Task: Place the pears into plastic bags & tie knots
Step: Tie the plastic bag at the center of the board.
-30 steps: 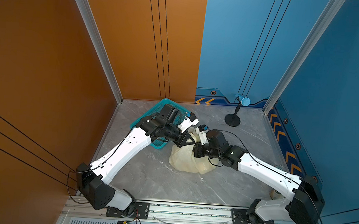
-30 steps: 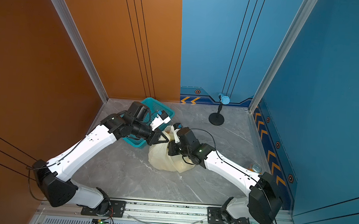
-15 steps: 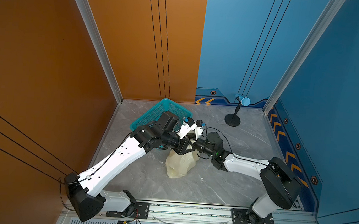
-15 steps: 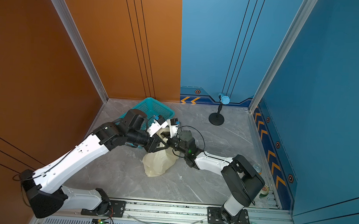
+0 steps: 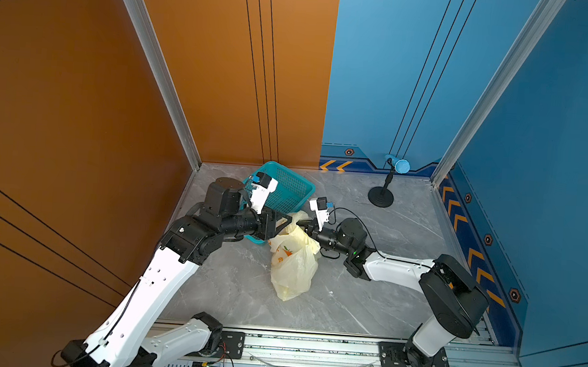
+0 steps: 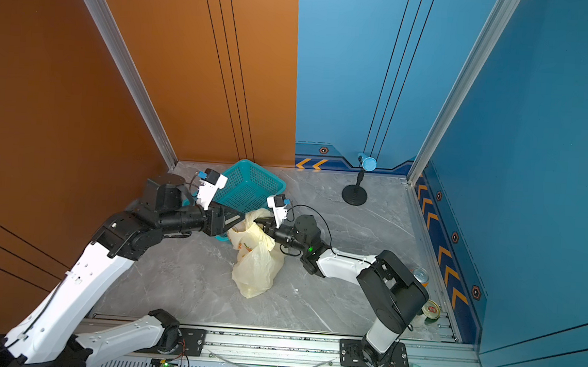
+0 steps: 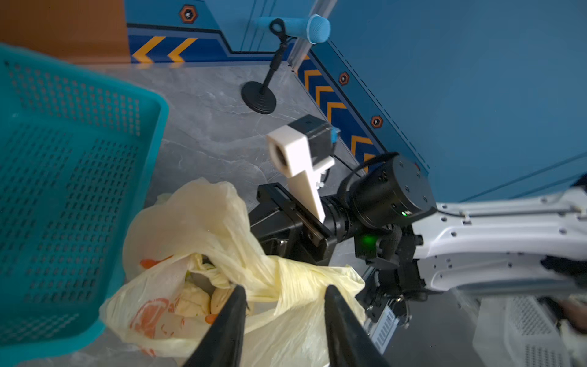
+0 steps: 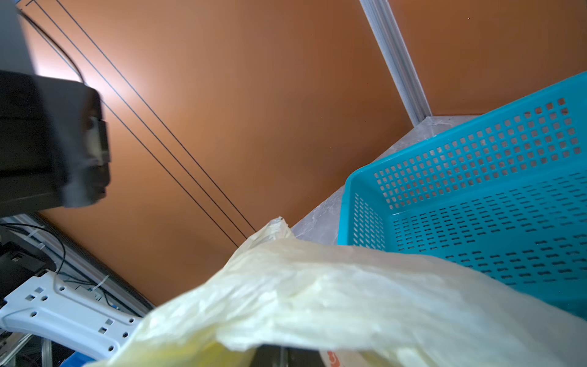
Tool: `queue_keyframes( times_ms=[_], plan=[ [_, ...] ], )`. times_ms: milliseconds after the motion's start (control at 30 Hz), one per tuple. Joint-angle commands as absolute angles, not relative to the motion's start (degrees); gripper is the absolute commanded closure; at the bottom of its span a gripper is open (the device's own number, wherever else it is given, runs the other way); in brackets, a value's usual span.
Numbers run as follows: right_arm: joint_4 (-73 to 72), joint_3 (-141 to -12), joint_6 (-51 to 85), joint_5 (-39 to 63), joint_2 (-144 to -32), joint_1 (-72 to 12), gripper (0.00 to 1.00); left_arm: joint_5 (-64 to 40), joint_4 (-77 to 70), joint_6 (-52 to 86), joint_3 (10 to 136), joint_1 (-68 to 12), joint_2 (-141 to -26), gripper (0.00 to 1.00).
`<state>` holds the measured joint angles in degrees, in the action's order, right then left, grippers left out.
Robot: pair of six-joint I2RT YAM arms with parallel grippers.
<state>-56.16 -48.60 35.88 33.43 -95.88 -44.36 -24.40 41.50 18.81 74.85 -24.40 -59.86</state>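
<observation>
White casing is seen on the left arm (image 5: 157,288), which is stretched from the near rail toward the middle of the grey marbled tabletop (image 5: 235,293). Behind its wrist a teal perforated basket (image 5: 290,187) is set near the far left corner. The left gripper (image 5: 286,222) is held just in front of the basket, at the top of the plastic bag (image 5: 294,266). In the left wrist view its jaws are shown standing apart. A twisted band (image 7: 286,273) of bag plastic is stretched across just beyond the two dark fingertips (image 7: 235,311). It is not pinched between them, and whether it is tied into a knot cannot be told.

The pale-yellow bag, printed in orange, is laid on the tabletop in the middle, with its closed bottom toward the near rail and its gathered top raised between the two grippers. Through the gaping mouth the pears (image 7: 190,300) are seen inside as pale lumpy shapes; their number cannot be counted.

The right gripper (image 5: 302,224) is set against the bag's top from the other side. Its jaws are closed, and in the right wrist view bag plastic is fanned out over them. The grip is therefore read as being on the bag's upper edge, though the fingertips are hidden. Further right, well apart from the bag, a black microphone stand (image 5: 381,197) with a blue head is stood near the far wall.
</observation>
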Motion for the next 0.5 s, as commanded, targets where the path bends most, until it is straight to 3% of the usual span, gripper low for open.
queue_keyframes(
  times_ms=[0, 233, 367, 467],
  plan=[
    [-58.3, -50.7, 35.2, 39.7, -96.8, -45.0, 1.0, -24.8, 43.9, 21.5, 71.2, -21.2, -59.4, 0.76],
    [-56.1, -51.6, 35.2, 45.1, -98.8, -46.1, 1.0, -30.1, 40.6, 25.5, 64.0, -20.9, -59.0, 0.8],
    [-55.6, -52.8, 35.5, 48.0, -99.4, -47.5, 1.0, -32.2, 34.3, 28.5, 61.5, -20.9, -59.3, 0.54],
    [-55.7, -53.2, 35.4, 46.3, -99.1, -47.9, 1.0, -34.9, 30.3, 29.9, 60.5, -21.0, -60.7, 0.52]
  ],
)
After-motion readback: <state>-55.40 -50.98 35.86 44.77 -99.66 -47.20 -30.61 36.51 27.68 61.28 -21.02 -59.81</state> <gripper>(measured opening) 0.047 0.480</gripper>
